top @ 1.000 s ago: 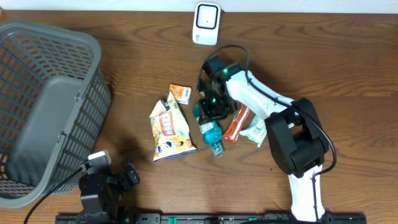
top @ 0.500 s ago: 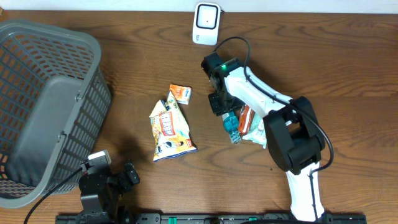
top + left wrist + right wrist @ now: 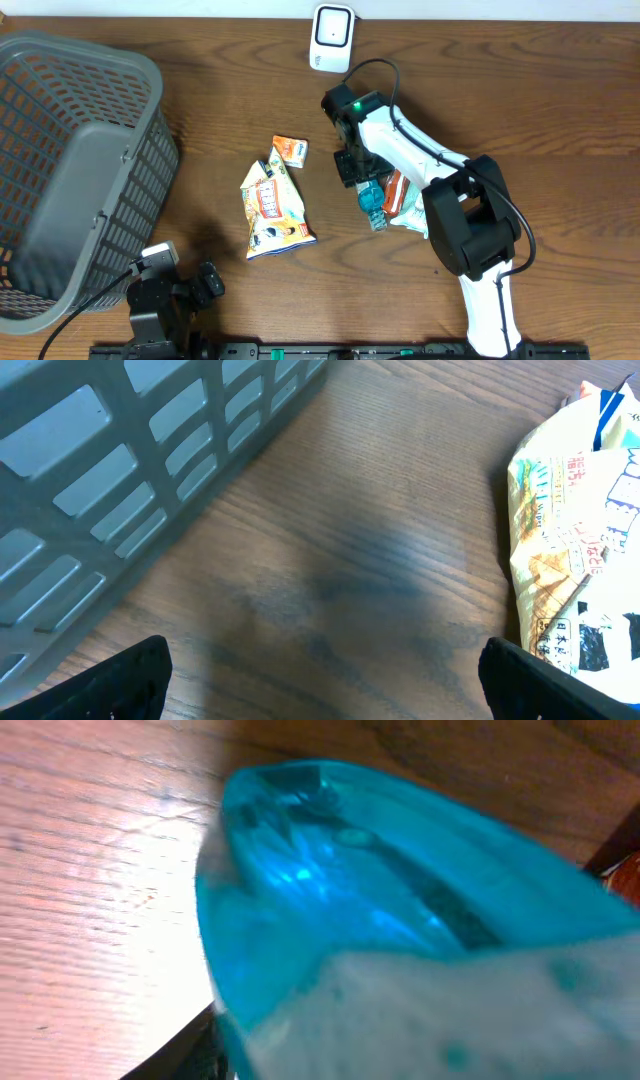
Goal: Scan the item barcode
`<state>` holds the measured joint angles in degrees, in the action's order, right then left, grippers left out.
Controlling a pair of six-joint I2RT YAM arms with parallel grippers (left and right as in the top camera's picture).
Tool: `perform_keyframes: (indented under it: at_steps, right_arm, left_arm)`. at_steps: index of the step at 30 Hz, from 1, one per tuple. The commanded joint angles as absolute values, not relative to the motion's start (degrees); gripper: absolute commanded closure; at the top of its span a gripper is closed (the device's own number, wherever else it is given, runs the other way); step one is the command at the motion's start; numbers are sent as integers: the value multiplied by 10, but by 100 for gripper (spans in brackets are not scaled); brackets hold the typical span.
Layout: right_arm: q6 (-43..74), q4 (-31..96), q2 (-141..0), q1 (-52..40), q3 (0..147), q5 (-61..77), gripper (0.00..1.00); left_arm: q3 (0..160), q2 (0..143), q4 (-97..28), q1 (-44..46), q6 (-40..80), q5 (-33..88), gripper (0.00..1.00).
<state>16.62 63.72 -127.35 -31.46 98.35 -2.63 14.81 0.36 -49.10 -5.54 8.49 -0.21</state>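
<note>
Right now the blue bottle lies on its side near the middle of the desk. It sits just on the near side of the right end effector, so close that the two seem to touch. The bottle's long way runs from the end effector toward the near edge of the desk and leans a little to the right. Its small end points at the near edge. An orange bar lies right beside it, on the side toward the right edge.

In the right wrist view the blue bottle fills about half the picture, so it is very close. A black finger shows at the bottom left there. I cannot tell if the right end effector is pinching the bottle or has let go.

The white scanner stands at the far edge of the desk. It is on the other side of the end effector from the bottle. I think the bottle must go up that way to be scanned.

The right arm is much nearer. The left end effector is spread wide and holds nothing. It waits by the near left corner, beside the gray basket, well apart from the bottle, with the snack bag in between.
</note>
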Motion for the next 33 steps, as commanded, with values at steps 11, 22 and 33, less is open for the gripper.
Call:
perform_keyframes:
  at_steps: [11,22,33]
  right_arm:
    - [172,642,-1282,-318,1023,-13,43]
    - [179,589,-1282,-319,1023,13,35]
    - [184,592,-1282,-319,1023,10,29]
  left_arm:
    - [139,3,-518,-58,73,-7,2]
    - [139,3,-518,-58,73,-7,2]
    - [139,3,-518,-58,73,-7,2]
